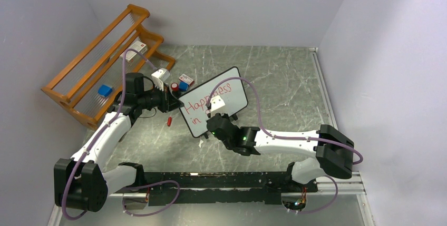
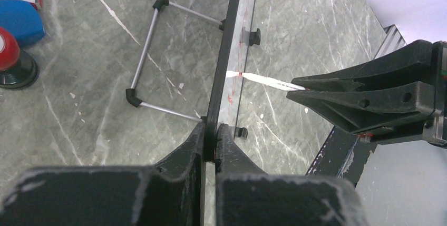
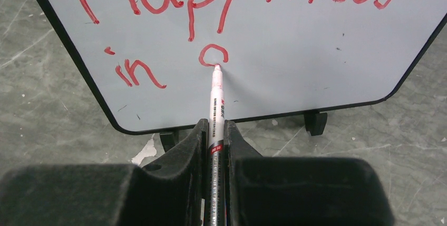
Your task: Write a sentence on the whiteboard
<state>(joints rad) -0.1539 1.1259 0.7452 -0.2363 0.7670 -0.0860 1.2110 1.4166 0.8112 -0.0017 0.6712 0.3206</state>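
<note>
Plain pale lavender walls (image 1: 221,5) enclose the far, left and right sides. Grey marble-patterned tabletop (image 1: 284,73), evenly lit. Orange wooden rack (image 1: 79,78) at far left, beside the wall.

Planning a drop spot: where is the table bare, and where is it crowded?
Bare: the table right of the whiteboard, out to the right wall, and the strip behind it to the back wall. Crowded: left of the whiteboard, where the left end effector, small boxes and wooden rack sit.
</note>
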